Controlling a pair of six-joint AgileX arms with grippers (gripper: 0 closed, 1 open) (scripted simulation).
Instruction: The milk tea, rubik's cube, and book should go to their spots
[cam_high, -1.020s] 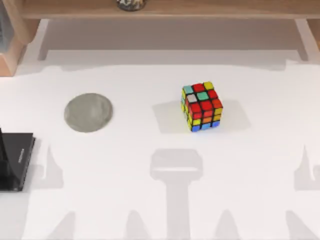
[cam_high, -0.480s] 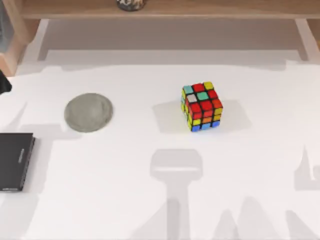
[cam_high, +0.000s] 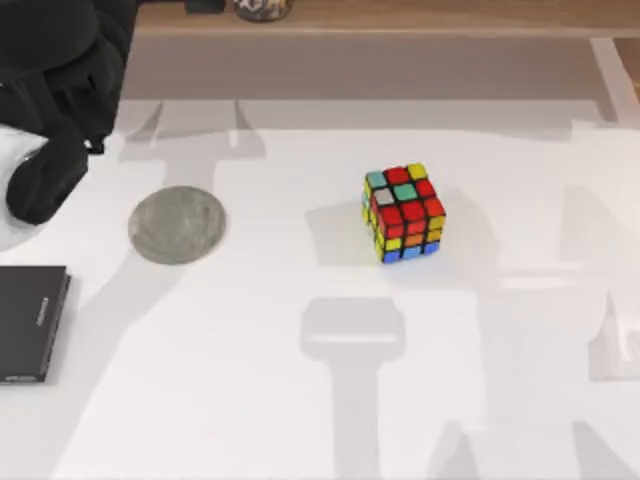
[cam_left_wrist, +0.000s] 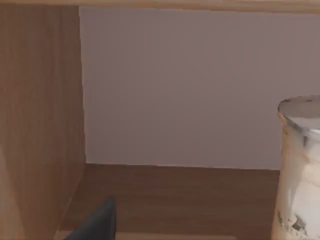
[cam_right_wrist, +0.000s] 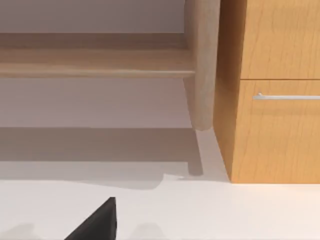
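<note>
One arm moving: left arm (cam_high: 60, 90) has swung in at the table's far-left corner since 0.5 s ago, wrist cam facing shelf. Milk tea (cam_left_wrist: 300, 170) probably just beside left gripper; grip state can't tell. Rubik's cube (cam_high: 403, 213) well off to its right, coaster (cam_high: 177, 225) nearer, both untouched.

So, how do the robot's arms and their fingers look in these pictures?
The left arm is matte black and white, and bulky, with rounded housings and no visible markings or cables. In each wrist view a dark, wedge-shaped finger tip pokes in, flat-sided and plain; the right one looks the same.
</note>
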